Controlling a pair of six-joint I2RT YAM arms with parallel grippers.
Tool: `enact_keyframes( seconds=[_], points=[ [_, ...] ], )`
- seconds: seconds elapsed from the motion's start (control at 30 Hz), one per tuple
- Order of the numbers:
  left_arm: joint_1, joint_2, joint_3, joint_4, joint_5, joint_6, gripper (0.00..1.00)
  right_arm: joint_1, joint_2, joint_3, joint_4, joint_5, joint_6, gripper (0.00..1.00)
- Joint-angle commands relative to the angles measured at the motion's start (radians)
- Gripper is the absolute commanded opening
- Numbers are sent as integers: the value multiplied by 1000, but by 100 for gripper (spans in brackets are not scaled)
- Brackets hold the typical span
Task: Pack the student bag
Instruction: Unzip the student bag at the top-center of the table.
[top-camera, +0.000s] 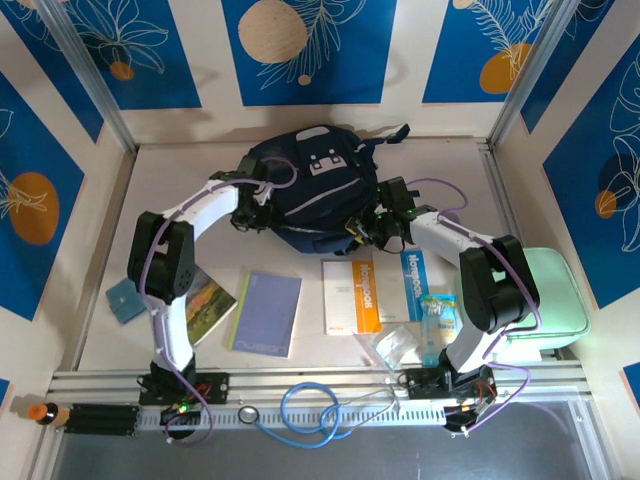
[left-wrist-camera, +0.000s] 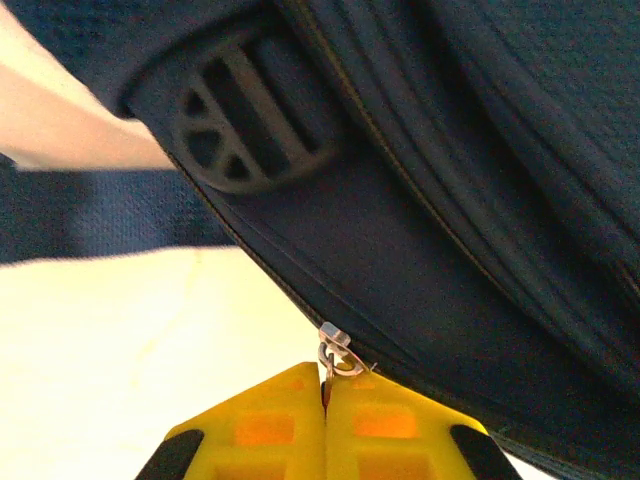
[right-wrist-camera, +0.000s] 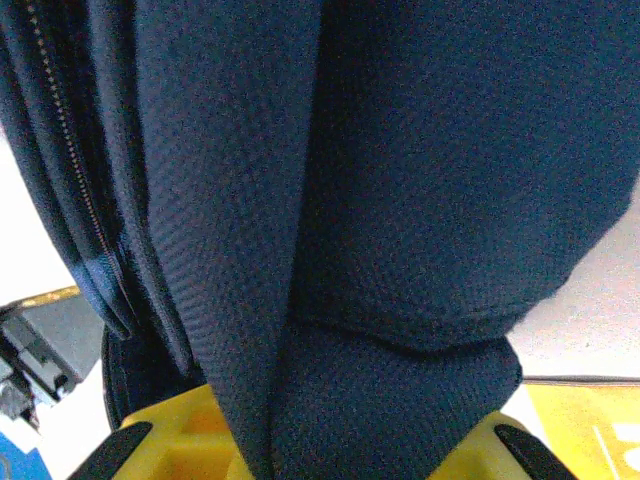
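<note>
Pinching zip pull (left-wrist-camera: 336, 348) with left gripper (left-wrist-camera: 325, 398), jaws together on it; clamping bag (top-camera: 310, 180) fabric fold in right gripper (right-wrist-camera: 300, 445), jaws shut on cloth.

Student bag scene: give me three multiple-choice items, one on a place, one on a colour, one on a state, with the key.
1. Where does the student bag lie?
A. at the far middle of the table
B. on the near rail
C. on top of the books

2. What colour is the zip case at the right edge?
A. red
B. mint green
C. black

3. How is the left gripper?
A. wide open
B. shut on the zip pull
C. shut on a notebook

Key:
1 A, the top view shows it far and central.
2 B, its lid is pale green.
3 B, the yellow fingers meet on the metal ring.
</note>
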Motion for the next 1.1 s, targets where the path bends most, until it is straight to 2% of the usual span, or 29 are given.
enact_keyframes(
  seconds=[0.0, 0.17, 0.37, 0.4, 0.53, 0.63, 0.7, 0.73, 0.8, 0.93, 1.07],
  points=[
    [57, 26, 66, 6, -66, -32, 0, -7, -36, 34, 33, -25, -45, 21],
    [62, 86, 163, -63, -180, -120, 1, 12, -6, 44, 61, -72, -32, 21],
    [66, 58, 158, -61, -299, -175, 20, 64, 49, 77, 107, -106, 7, 21],
    [67, 33, 142, -58, -314, -179, 27, 76, 64, 88, 114, -108, 9, 21],
    [70, -108, 35, -10, -316, -199, 52, 119, 152, 161, 120, -123, 15, 20],
    [77, -228, -76, 40, -260, -239, 61, 154, 228, 245, 108, -129, 10, 20],
    [80, -303, -157, 87, -206, -253, 62, 177, 273, 304, 86, -129, -2, 21],
    [80, -342, -196, 111, -181, -253, 63, 187, 291, 338, 56, -132, -13, 24],
    [79, -401, -260, 143, -160, -259, 65, 200, 308, 398, -40, -115, -42, 37],
    [90, -492, -351, 164, -163, -278, 71, 223, 225, 386, -155, 2, -140, 62],
    [106, -553, -408, 193, -137, -299, 75, 262, 88, 278, -188, 119, -296, 72]
  ],
)
